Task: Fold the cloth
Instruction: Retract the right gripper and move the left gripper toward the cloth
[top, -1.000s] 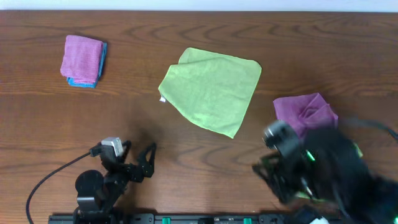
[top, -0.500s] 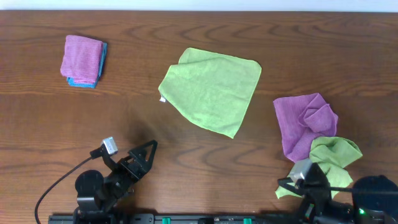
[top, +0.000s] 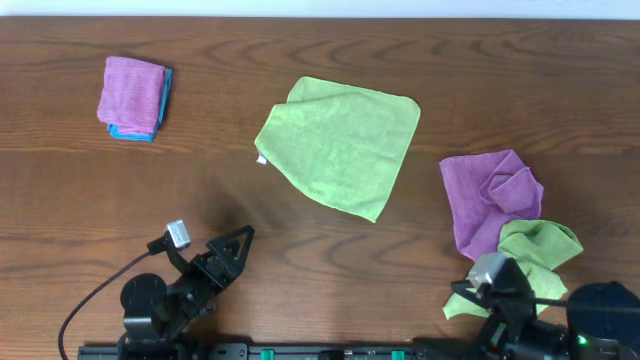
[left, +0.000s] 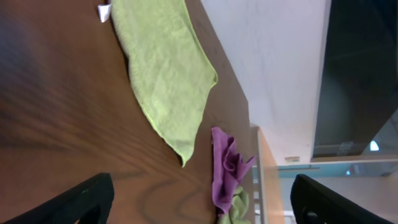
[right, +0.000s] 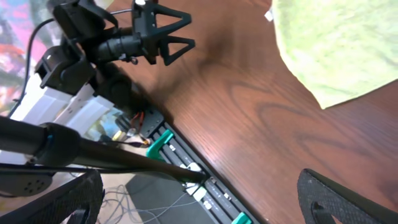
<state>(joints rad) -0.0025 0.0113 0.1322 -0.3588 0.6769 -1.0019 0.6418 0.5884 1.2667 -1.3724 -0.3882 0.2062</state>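
Observation:
A light green cloth (top: 340, 145) lies spread flat in the middle of the table, one corner pointing toward the front; it also shows in the left wrist view (left: 165, 74) and the right wrist view (right: 342, 43). My left gripper (top: 232, 262) sits low at the front left, well short of the cloth. Its jaws are wide open (left: 199, 202) with nothing between them. At the front right edge, my right gripper (top: 478, 300) is also open (right: 205, 205) and holds nothing, beside the crumpled cloths.
A crumpled purple cloth (top: 490, 195) and a crumpled green cloth (top: 535, 255) lie heaped at the right. A folded pink cloth on a blue one (top: 135, 95) sits at the far left. A black rail (top: 300, 352) runs along the table's front edge.
The right arm has swung back from beside the heap to the front right edge, and its jaws have opened wide. The crumpled green cloth is now uncovered. The left gripper has barely shifted.

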